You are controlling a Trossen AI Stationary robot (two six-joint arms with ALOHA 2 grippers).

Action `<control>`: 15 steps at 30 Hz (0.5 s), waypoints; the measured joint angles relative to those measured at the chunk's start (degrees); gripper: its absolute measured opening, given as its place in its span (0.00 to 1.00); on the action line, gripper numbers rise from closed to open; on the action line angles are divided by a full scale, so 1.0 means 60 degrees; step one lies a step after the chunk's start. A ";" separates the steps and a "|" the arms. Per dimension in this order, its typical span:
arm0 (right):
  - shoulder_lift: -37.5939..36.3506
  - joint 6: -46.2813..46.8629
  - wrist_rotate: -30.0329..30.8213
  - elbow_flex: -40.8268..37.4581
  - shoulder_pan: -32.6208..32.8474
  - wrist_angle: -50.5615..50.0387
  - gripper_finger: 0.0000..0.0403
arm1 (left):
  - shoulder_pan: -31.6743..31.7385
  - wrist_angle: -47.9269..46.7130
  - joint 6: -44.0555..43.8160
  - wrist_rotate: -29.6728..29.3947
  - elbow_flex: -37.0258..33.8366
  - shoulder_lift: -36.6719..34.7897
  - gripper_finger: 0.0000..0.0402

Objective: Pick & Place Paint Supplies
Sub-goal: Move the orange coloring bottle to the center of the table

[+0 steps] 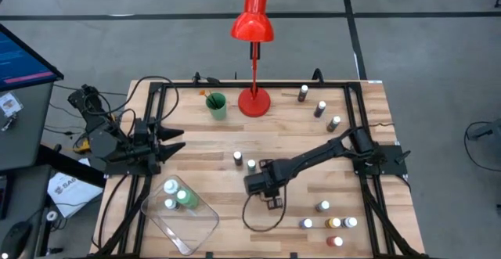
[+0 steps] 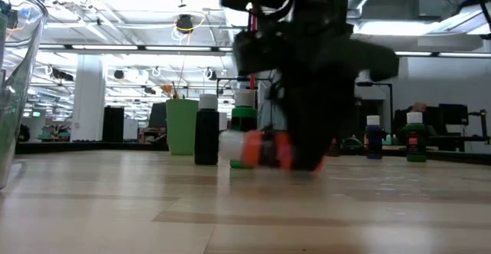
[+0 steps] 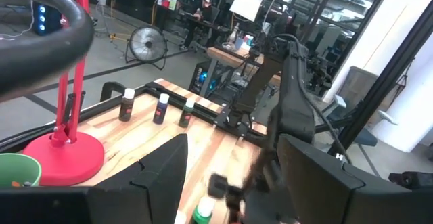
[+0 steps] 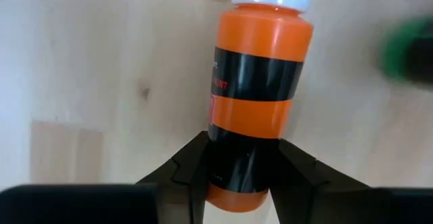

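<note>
Mid-table | right claw [image 4: 233, 176] grips orange bottle [image 4: 260, 82] | green bottle [image 2: 244, 127] behind

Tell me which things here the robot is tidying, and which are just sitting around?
Being tidied: orange paint bottle in the right pincer; paint bottles on the table; brushes.
Just there: red lamp, green cup, clear tray.

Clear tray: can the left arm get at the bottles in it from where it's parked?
Probably yes. The left gripper waits open just behind the clear tray, whose three bottles lie uncovered, and the right gripper, holding the orange bottle, is off to the side.
</note>
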 joint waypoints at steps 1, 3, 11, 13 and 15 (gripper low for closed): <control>-0.0023 -0.0055 0.0037 -0.0004 0.0049 -0.0167 0.29 | 0.0004 -0.0014 0.0004 -0.0004 0.0000 -0.0004 0.55; -0.0089 -0.0060 -0.0078 -0.0022 0.0102 -0.0388 0.30 | 0.0000 0.0001 0.0015 0.0000 0.0000 -0.0007 0.55; -0.0043 -0.0228 -0.0052 -0.0024 0.0146 -0.0108 0.39 | 0.0000 -0.0003 0.0117 0.0000 0.0000 -0.0004 0.55; -0.0045 -0.0305 -0.0076 -0.0024 0.0146 -0.0107 0.42 | 0.0002 0.0000 0.0114 -0.0004 0.0000 -0.0004 0.55; -0.0045 -0.0316 -0.0073 -0.0024 0.0146 -0.0107 0.46 | 0.0004 0.0000 0.0113 -0.0001 0.0000 -0.0004 0.55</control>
